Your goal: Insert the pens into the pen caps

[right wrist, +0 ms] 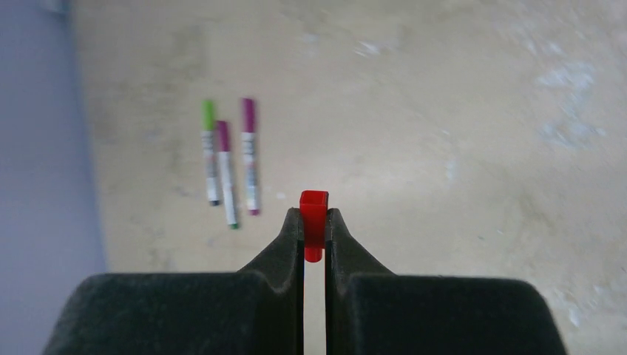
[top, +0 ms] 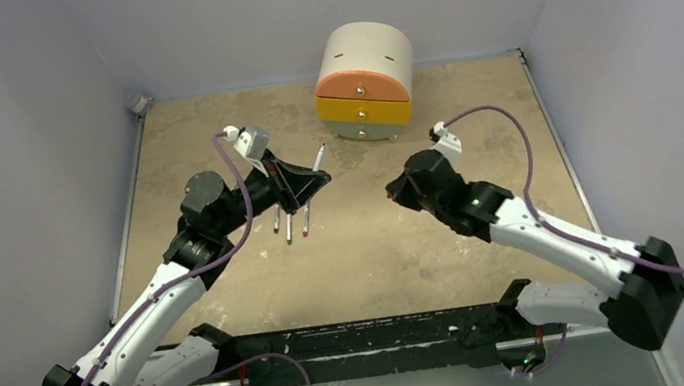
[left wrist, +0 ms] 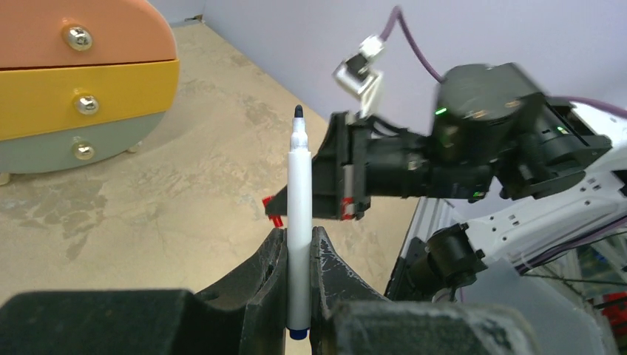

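Overall, mottled tan tabletop w/ 3 pens, pale grey walls

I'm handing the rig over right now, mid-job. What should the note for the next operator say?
Left gripper: shut on the last pen, dark tip bare and clear of the fingers.
Right gripper: shut on the red cap.
Done: three pens lie side by side on the table, one wearing the green cap, two the magenta caps.
Left: pen tip and red cap are apart; bring them together and press the cap on, then set that pen down.
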Controlling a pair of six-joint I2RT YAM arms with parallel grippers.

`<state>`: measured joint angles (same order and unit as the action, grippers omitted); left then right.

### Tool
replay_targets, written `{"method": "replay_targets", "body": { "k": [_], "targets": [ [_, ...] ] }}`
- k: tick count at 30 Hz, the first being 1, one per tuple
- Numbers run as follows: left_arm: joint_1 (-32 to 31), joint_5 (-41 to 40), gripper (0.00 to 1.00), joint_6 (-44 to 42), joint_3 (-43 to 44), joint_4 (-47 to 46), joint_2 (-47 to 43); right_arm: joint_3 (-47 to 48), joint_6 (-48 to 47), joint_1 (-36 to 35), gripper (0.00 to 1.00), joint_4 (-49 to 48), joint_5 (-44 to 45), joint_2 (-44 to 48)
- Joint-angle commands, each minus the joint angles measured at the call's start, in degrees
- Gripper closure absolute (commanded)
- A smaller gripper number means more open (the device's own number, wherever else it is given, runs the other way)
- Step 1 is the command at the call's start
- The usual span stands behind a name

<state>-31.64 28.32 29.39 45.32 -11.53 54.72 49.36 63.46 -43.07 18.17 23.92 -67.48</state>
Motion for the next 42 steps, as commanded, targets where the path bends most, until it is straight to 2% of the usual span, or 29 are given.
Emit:
{"method": "replay_targets", "body": {
  "k": [1,3,7,10,15,19,23,42],
  "targets": [
    [-0.18,0.68,1.0,9.42,-3.87,-13.08,-0.45,-1.69,-16.04,0.16,1.0,-19.41,-4.63,9.98],
    [-0.18,-0.84,1.0,16.4,-7.47,-22.41,-0.67,-2.6,-18.07,0.35,1.0,-27.82,-6.97,13.05],
    [-0.27,-9.99,1.0,26.81,-16.18,-39.81,-2.8,-4.15,-22.11,0.44,1.0,-41.86,-11.95,15.88],
    [-0.35,-11.39,1.0,28.25,-18.07,-42.06,-3.08,-1.73,-25.3,0.44,1.0,-46.64,-17.45,14.13],
    [-0.97,-5.53,1.0,30.5,-17.0,-48.13,-1.11,3.89,-28.56,0.43,1.0,-50.47,-22.77,9.7],
    [-2.3,-1.99,1.0,29.33,-15.44,-48.9,-0.68,4.92,-28.87,0.44,1.0,-54.62,-27.16,7.41],
    [-3.29,-1.78,1.0,26.39,-14.62,-46.23,-1.54,8.28,-30.06,0.35,1.0,-58.36,-31.87,4.78],
    [-3.77,-2.21,1.0,24.52,-12.67,-42.35,-0.75,9.79,-27.8,-0.57,1.0,-62.21,-37.58,1.15]
  ]
}}
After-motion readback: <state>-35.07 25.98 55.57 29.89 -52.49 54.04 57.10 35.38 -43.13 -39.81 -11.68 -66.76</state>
